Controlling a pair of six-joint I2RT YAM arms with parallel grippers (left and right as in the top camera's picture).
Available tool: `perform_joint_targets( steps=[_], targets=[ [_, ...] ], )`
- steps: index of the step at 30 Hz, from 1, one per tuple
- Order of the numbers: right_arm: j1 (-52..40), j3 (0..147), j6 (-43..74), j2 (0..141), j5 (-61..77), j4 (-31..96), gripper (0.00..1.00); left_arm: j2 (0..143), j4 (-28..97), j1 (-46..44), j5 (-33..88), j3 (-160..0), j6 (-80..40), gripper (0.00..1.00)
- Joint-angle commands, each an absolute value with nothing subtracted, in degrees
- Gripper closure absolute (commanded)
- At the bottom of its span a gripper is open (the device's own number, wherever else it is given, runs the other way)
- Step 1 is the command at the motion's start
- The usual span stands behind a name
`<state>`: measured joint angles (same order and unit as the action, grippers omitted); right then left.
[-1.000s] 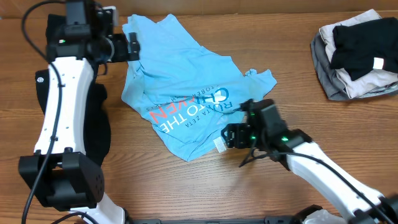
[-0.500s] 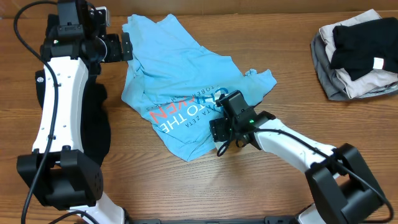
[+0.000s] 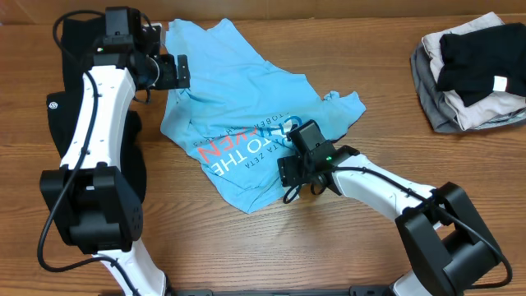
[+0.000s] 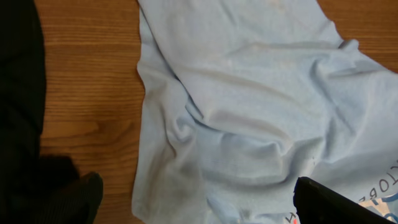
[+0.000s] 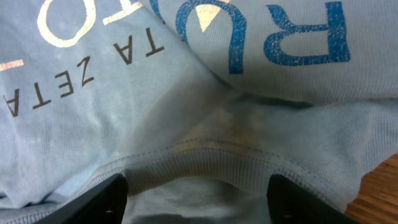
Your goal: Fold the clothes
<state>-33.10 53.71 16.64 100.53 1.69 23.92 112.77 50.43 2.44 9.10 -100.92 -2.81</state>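
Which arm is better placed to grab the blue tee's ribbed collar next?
Right, likely. The right tool straddles the ribbed collar of the blue T-shirt, jaws apart. The left tool hangs open over the shirt's far edge, away from the collar.

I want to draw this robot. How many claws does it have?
2. The left claw hovers open over the blue T-shirt's top left edge; the right claw is open at the shirt's lower ribbed edge.
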Motion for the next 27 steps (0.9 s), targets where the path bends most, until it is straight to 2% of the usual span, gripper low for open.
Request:
perform_joint_targets(
  steps=[1, 9, 15, 21, 27],
  targets=[
    [-33.36, 54.13, 18.13, 103.66, 0.6, 24.18, 0.24, 114.41, 50.61, 1.96, 8.56, -101.62, -1.65, 0.0],
    [-33.01, 54.11, 23.35, 103.77, -5.89, 28.58, 0.24, 114.76, 50.63, 1.85, 8.56, -101.62, -1.65, 0.0],
    [-28.91, 54.08, 29.41, 103.77, -6.66, 34.46, 0.24, 114.76, 50.63, 1.85, 8.43, -101.62, -1.23, 0.0],
    [-19.77, 54.08, 31.38, 103.77, -6.83, 40.03, 0.24, 114.76, 50.87, 1.85, 8.38, -101.62, -1.23, 0.0],
    [-6.13, 54.08, 29.91, 103.77, -5.02, 42.17, 0.2, 114.76, 52.07, 1.69, 8.6, -101.62, -1.23, 0.0]
  ],
)
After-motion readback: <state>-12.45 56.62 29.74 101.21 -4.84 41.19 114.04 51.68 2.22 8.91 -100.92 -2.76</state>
